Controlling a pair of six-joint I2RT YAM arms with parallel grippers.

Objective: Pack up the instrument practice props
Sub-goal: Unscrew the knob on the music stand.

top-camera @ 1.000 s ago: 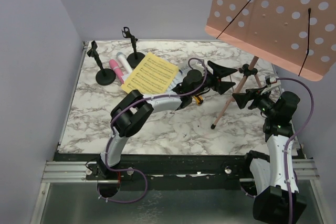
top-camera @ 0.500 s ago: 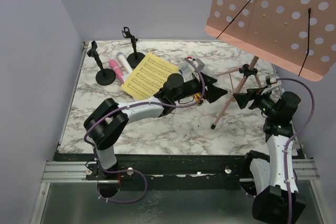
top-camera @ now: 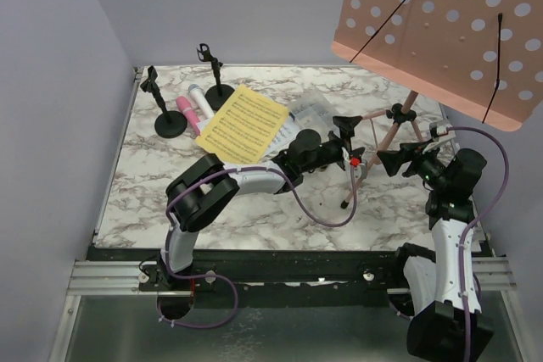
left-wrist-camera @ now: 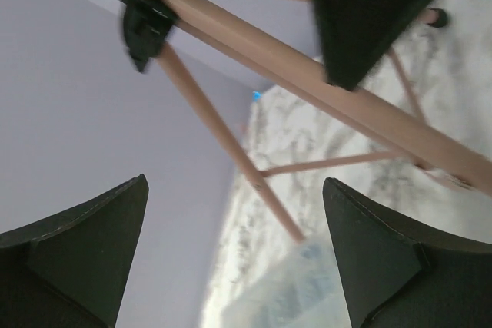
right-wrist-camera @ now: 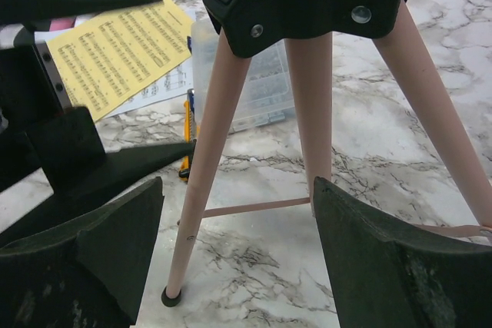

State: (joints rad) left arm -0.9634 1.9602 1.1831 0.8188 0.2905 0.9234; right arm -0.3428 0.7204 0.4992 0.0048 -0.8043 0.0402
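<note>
Once apart, left tool point(top-camera: 350, 143) beside rack point(top-camera: 441, 31)

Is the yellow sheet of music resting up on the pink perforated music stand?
No, the yellow sheet of music lies flat on the marble table, well to the left of the pink perforated music stand.

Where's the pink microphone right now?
Top view, far left of the table: the pink microphone lies beside the white microphone, right of a black holder.
</note>
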